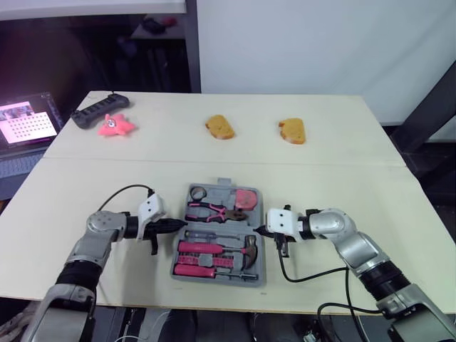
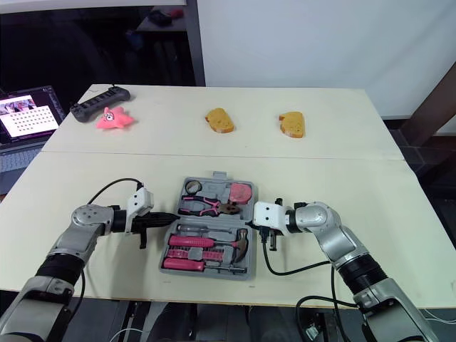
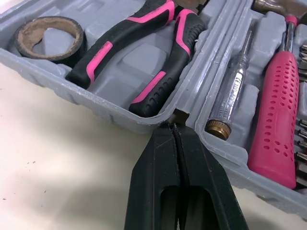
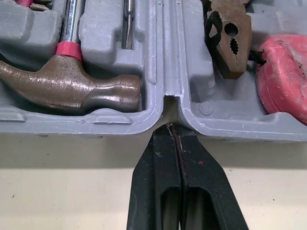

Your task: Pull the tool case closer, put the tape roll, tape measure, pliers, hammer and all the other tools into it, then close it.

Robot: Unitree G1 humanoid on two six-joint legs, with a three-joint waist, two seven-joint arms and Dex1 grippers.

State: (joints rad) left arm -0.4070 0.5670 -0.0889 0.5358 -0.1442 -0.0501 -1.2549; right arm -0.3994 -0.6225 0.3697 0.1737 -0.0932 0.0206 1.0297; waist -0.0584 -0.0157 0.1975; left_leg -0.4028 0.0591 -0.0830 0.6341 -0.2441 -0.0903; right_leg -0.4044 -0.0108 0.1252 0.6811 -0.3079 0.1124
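Observation:
The grey tool case [image 1: 259, 275] lies open near the table's front edge. Its far half holds the tape roll [image 1: 197, 192], the pink-handled pliers [image 1: 214, 210] and the pink tape measure [image 1: 246, 197]. Its near half holds the hammer [image 1: 249, 248], a pink-handled screwdriver [image 3: 276, 120] and a clear tester screwdriver [image 3: 230, 96]. My left gripper [image 1: 179, 224] is shut, with its tip against the hinge notch on the case's left side. On the right side, my right gripper [image 1: 258, 230] is also shut and touches the hinge notch beside the hammer head [image 4: 67, 84].
Two bread-like pieces [image 1: 220, 127] [image 1: 292, 130] lie at the far middle of the table. A pink toy [image 1: 115, 126] and a black controller [image 1: 100, 110] sit at the far left. A laptop [image 1: 25, 122] stands off the table's left edge.

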